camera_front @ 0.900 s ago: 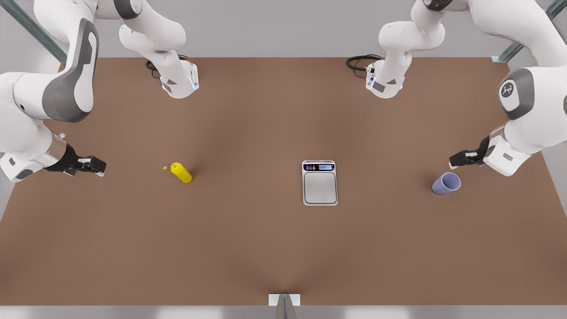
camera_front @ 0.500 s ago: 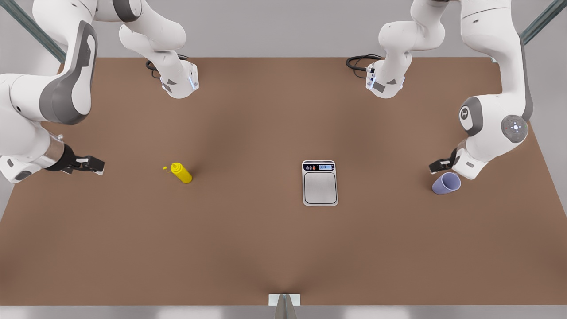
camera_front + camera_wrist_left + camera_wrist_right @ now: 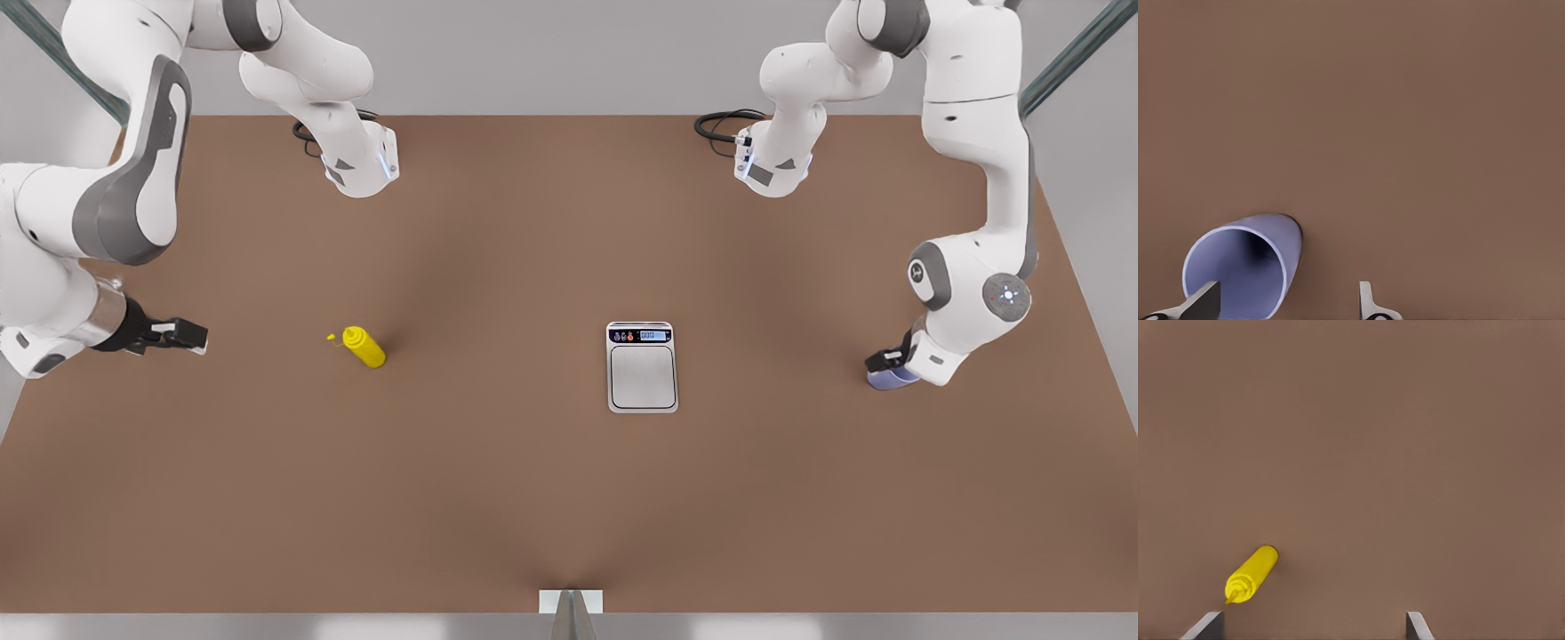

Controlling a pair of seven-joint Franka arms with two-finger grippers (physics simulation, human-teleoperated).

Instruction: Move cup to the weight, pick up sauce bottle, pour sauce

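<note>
Brown matte surface (image 3: 498, 498) carries three things, well apart, with nothing standing between them. Black cable coil (image 3: 722, 124) lies at the far edge by an arm base. A small white bracket (image 3: 570, 601) sits on the near edge. The weight (image 3: 642, 366) sits flat mid-surface: silver plate bare, dark display strip toward the far side. Cup (image 3: 889, 380) is at the front view's right, pale lavender, smooth walls; in the left wrist view the cup (image 3: 1245, 263) shows its open mouth, inside looks bare. Left end effector (image 3: 889, 360) hangs right over the cup, partly hiding it; fingers (image 3: 1201, 301) apart, one in front of the rim, no clamp visible. Sauce bottle (image 3: 364, 347) is at the front view's left, all yellow, cone nozzle pointing away from the weight. Right end effector (image 3: 182, 335) is near the left edge, clear of the bottle, fingers (image 3: 1208, 627) spread wide, holding nothing.
</note>
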